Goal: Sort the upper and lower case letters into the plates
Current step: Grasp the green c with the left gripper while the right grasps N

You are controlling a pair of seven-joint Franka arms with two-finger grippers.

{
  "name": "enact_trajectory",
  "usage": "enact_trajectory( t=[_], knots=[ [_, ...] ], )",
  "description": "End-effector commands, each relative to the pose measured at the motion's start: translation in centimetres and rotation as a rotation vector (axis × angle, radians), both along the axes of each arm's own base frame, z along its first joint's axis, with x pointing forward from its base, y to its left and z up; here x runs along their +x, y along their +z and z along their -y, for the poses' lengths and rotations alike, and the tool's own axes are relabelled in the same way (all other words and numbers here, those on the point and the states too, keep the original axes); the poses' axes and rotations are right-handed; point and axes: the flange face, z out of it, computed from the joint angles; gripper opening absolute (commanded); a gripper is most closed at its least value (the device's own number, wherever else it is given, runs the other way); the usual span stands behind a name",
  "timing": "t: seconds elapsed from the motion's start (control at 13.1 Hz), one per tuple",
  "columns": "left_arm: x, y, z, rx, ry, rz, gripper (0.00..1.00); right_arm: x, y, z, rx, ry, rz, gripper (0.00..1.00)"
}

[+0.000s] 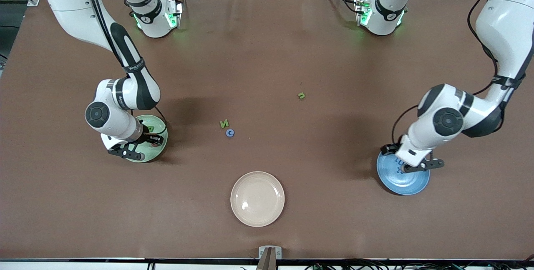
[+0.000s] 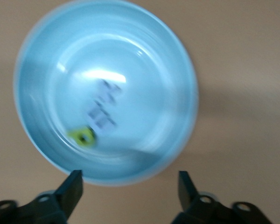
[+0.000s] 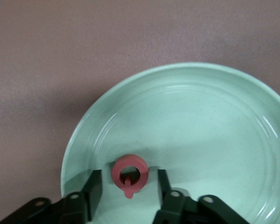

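Nearest the front camera sits the cream plate (image 1: 257,198), bare and no part of the sorting. Farther up, toward the left arm's end of the table, the left gripper (image 2: 129,184) hangs over the blue plate (image 1: 411,184) with its fingers spread wide and nothing between them; a yellow-green letter (image 2: 82,136) and blurred dark letters (image 2: 104,109) lie in that plate. Toward the right arm's end, the right gripper (image 3: 126,185) is low over the mint green plate (image 3: 214,140), its fingers partly parted either side of the pink-red letter (image 3: 128,174); whether they are touching it I cannot tell, though the piece looks to be at or just above the plate floor. A green letter (image 1: 150,128) also shows in that plate. Farther still, loose on the table near the middle, a green letter (image 1: 224,123) lies just beside a blue one (image 1: 230,133), and another green letter (image 1: 301,95) lies farthest, well apart. To finish this drop cleanly, each gripper should probably open fully and rise straight up, so no finger drags a tiny piece over the rim.
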Motion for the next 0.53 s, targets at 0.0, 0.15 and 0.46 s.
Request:
enact_trajectory(
  t=[0.0, 0.15, 0.46],
  knots=[
    [-4.3, 1.9, 7.1, 0.012, -0.011, -0.031, 1.00, 1.4, 4.1, -0.6, 0.020, -0.007, -0.009, 1.00],
    [-8.0, 1.4, 11.1, 0.002, 0.006, -0.051, 0.99, 2.5, 6.9, -1.6, 0.023, -0.078, -0.066, 1.00],
    [-14.6, 1.0, 18.9, -0.044, 0.111, -0.036, 0.94, 0.7, 8.1, -11.4, 0.004, -0.247, -0.054, 1.00]
  ],
)
